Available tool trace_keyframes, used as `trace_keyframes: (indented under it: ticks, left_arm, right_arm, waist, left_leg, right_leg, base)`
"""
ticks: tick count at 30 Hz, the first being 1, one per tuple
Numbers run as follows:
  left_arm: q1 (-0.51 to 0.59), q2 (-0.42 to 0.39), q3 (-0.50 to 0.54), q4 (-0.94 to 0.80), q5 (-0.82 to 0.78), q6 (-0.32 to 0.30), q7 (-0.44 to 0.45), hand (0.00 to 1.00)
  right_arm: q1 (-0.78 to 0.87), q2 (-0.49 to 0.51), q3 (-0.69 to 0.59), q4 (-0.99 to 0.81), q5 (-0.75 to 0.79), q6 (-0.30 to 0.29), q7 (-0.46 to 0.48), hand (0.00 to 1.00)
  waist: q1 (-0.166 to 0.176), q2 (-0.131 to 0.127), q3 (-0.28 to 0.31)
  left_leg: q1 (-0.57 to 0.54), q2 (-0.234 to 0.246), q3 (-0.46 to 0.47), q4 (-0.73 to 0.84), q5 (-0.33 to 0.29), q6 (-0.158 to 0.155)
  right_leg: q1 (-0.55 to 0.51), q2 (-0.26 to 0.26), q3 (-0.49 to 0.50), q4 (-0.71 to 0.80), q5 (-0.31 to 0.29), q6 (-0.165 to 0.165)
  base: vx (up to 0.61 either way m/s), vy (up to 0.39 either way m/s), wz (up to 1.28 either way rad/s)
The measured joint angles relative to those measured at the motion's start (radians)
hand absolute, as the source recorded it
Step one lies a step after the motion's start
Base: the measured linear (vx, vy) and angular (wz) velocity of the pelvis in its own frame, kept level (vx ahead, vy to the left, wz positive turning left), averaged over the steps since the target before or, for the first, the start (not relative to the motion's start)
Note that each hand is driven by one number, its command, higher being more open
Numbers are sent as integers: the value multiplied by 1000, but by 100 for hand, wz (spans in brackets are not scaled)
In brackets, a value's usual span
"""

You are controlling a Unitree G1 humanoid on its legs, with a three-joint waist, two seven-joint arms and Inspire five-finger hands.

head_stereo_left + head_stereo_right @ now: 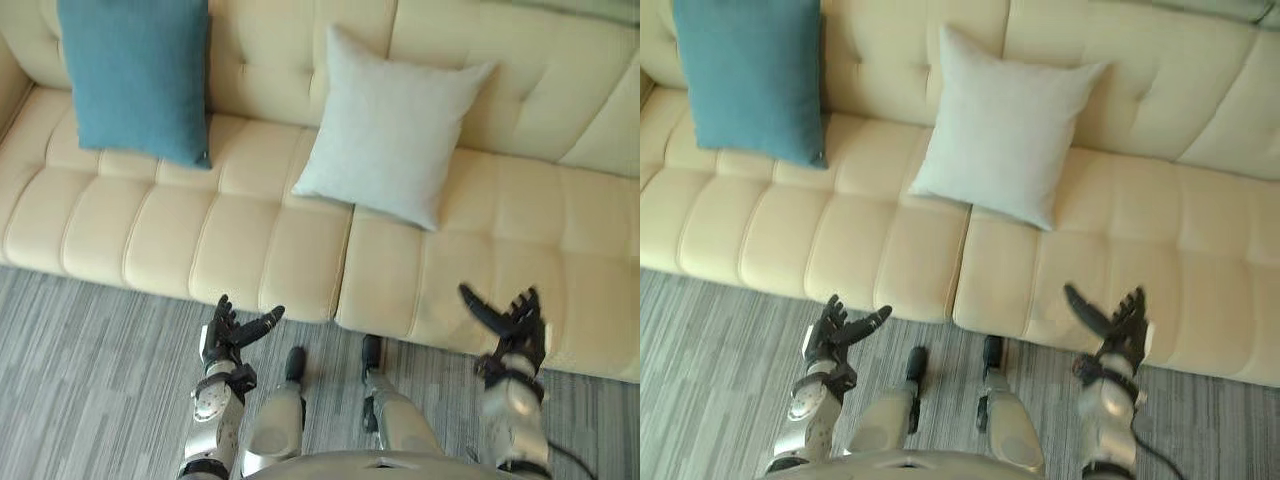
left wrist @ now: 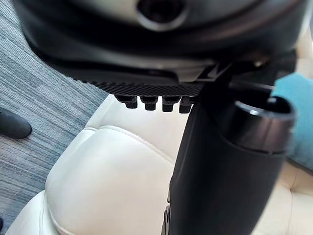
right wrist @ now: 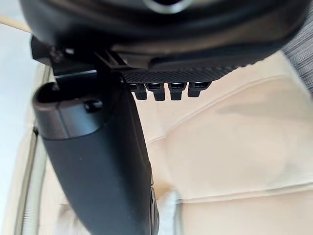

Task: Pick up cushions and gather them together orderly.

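both hands, left hand (image 1: 232,335) and right hand (image 1: 512,322), fingers wide and empty, raised at sofa (image 1: 240,250) edge to reach white cushion (image 1: 390,130); teal cushion (image 1: 135,75) well apart.

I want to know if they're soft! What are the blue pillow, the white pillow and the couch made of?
The blue pillow looks like matte woven cloth: fine grain, no shine. The white pillow looks like similar dull cloth. The couch looks like smooth cream leather or fake leather, with a soft sheen and stitched tufts; which one, I cannot tell.
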Motion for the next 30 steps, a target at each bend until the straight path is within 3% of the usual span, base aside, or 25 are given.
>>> trace_keyframes:
  ticks: [2, 7, 14, 19, 22, 24, 25, 27, 28, 30]
  left_arm:
    - [50, -6, 2, 2, 35, 16, -16, 100]
    - [94, -36, 44, 101, 125, 37, -54, 100]
    - [120, -69, 44, 286, 236, 57, -69, 100]
    - [132, -66, 45, 342, 275, 59, -80, 100]
    - [109, -45, 45, 374, 309, 58, -79, 100]
    - [72, -43, 71, 395, 332, 58, -75, 100]
    - [66, -37, 75, 395, 340, 59, -70, 100]
    - [54, -34, 79, 392, 341, 59, -68, 100]
    - [43, -34, 83, 392, 341, 59, -65, 100]
    - [35, -52, 103, 390, 340, 63, -60, 100]
  right_arm:
    - [198, 104, 37, -20, -31, 25, 70, 100]
    - [446, 213, 112, 11, -168, 50, 163, 100]
    - [469, 250, 134, 243, -248, 91, 196, 100]
    - [458, 250, 133, 317, -255, 102, 208, 100]
    - [399, 256, 133, 388, -254, 105, 213, 100]
    - [382, 261, 133, 422, -254, 112, 215, 100]
    - [385, 267, 135, 451, -254, 114, 220, 100]
    - [382, 268, 135, 468, -254, 120, 225, 100]
    - [373, 269, 135, 470, -254, 122, 225, 100]
    - [353, 269, 125, 475, -252, 127, 223, 100]
  waist:
    - [-14, -12, -42]
    - [-40, -31, -144]
    - [-38, -15, -243]
    - [-32, -11, -244]
    - [-26, -25, -213]
    - [-13, -43, -197]
    - [-10, -60, -204]
    - [-2, -81, -214]
    - [6, -88, -212]
    - [28, -66, -216]
  left_leg:
    - [32, 6, 16, 0, -19, 1]
    - [97, 32, 52, 42, -82, -1]
    - [196, 62, 87, 52, -136, -6]
    - [223, 82, 127, 96, -174, -9]
    - [183, 114, 192, 216, -224, -2]
    - [156, 118, 190, 242, -223, 0]
    - [127, 117, 171, 271, -223, 0]
    - [61, 117, 153, 322, -221, -4]
    - [38, 116, 152, 344, -214, -10]
    - [21, 136, 155, 319, -179, -14]
  right_leg:
    - [26, 4, 8, 0, -13, 1]
    - [100, 19, 28, 0, -43, 0]
    - [196, 42, 38, 0, -84, -6]
    - [200, 56, 60, 65, -118, -2]
    - [94, 70, 48, 286, -189, 25]
    - [22, 23, -36, 567, -326, 1]
    - [29, -23, -64, 727, -394, 39]
    - [46, -74, -55, 828, -442, 87]
    - [40, -70, -51, 813, -451, 110]
    - [53, -30, -56, 731, -450, 112]
  base:
    - [96, 33, -20]
    - [96, 36, -21]
    - [98, 21, -13]
    - [83, 40, -21]
    - [-68, 18, -37]
    - [-85, -68, 19]
    - [-11, -128, 51]
    - [-17, -191, 53]
    - [-101, -261, 24]
    - [-130, -221, 1]
